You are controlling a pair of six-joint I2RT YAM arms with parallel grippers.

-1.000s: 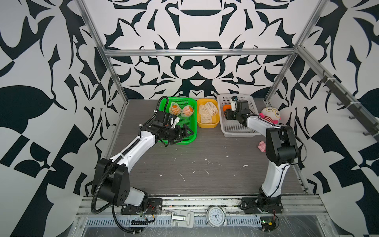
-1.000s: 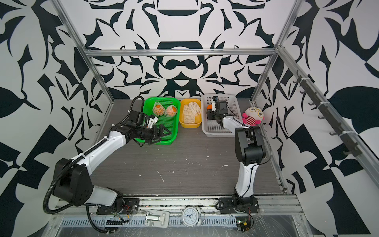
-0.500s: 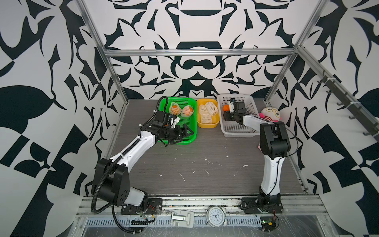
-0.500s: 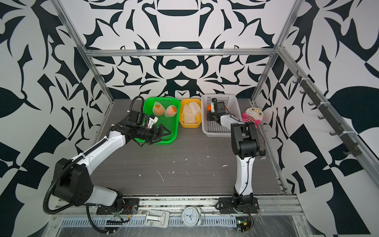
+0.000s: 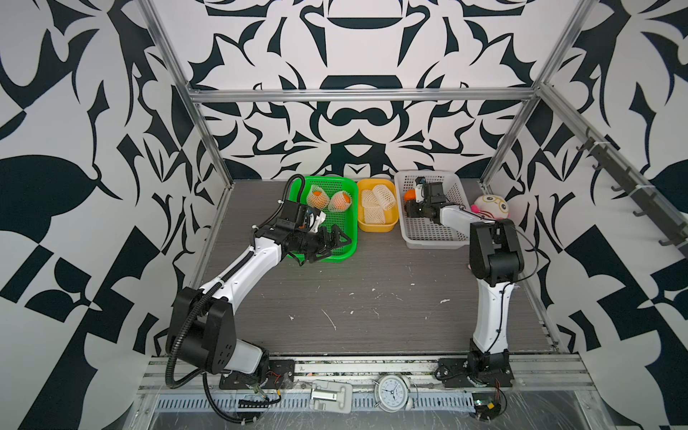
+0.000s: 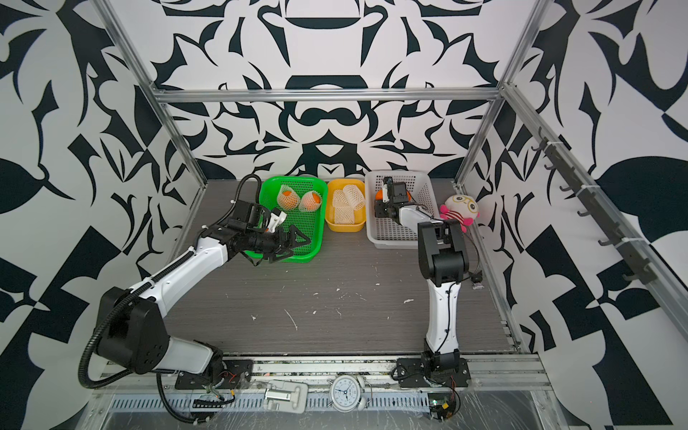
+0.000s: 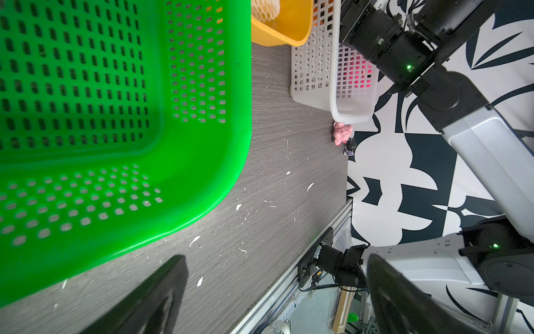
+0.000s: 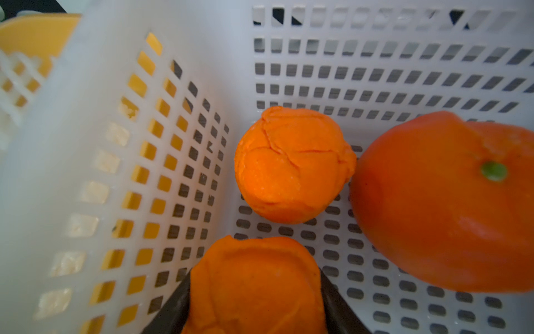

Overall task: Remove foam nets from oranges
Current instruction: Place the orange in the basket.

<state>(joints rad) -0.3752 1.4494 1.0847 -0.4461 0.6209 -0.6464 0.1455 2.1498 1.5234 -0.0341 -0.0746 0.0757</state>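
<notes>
**Right claw clamps a bare orange; left claw gapes empty**

The table [image 5: 372, 298] carries three bins along its far edge. They are a green basket [image 5: 340, 219], a yellow tub [image 5: 376, 226] in the middle, and a white basket [image 5: 428, 232].

The left arm [image 5: 242, 275] reaches to the green basket's near corner. There the left claw [image 5: 337, 247] hangs spread wide, with nothing between its fingers [image 7: 161, 289]. The wrist view shows the table and the right arm past them.

The right arm [image 5: 491, 298] bends into the far end of the white basket. Inside it the right claw [image 8: 254, 273] is clenched on a bare orange [image 8: 254, 295]. Two more oranges [image 8: 291, 164] without nets lie loose just ahead of it on the basket floor, close together by the far corner.

A plush toy [image 5: 489, 204] sits just beside the white basket. Two netted oranges [image 5: 317, 197] rest side by side at the far end of the green basket. Three empty nets [image 5: 373, 214] lie in the yellow tub. A clock [image 5: 394, 392] stands on the front rail, and white scraps [image 5: 329, 318] dot the table.
</notes>
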